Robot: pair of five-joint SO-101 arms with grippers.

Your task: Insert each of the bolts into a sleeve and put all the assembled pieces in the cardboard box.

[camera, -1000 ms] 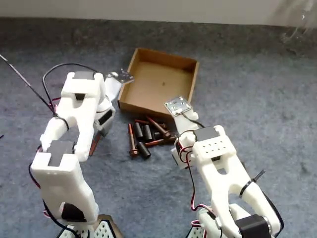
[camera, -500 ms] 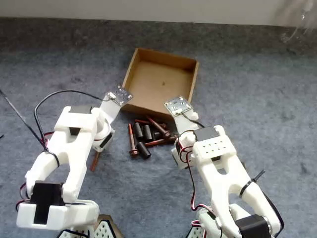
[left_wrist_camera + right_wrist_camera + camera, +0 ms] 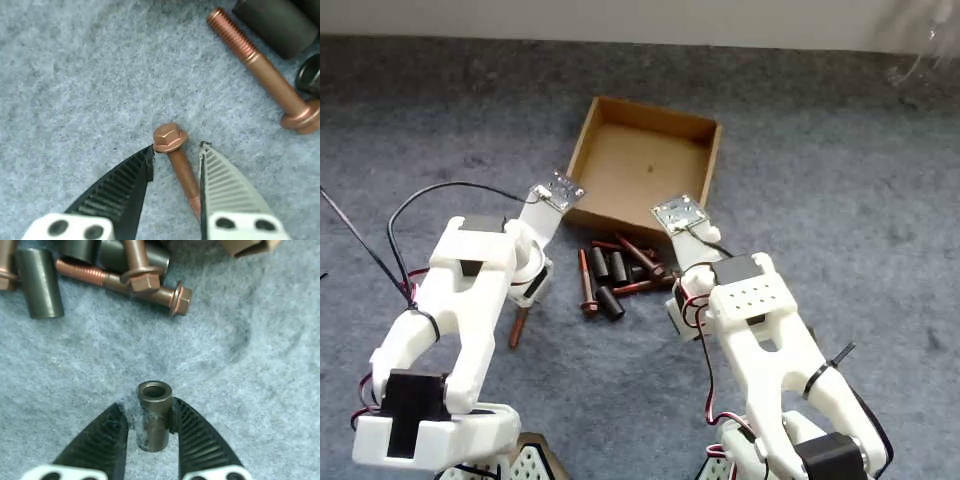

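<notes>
Left jaws stand part open around a light, stiff bolt [image 3: 176, 159] near its head, right jaws clamp a sleeve [image 3: 154, 415], both probably slippery, best gripped mid-length.

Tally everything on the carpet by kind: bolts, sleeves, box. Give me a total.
bolts: 5 (four in the heap between the arms, one between the jaws of the left pincer)
sleeves: 5 (four in the heap, one of them partly under a bolt, and one at the right pincer)
cardboard box: 1
Total: 11
</notes>
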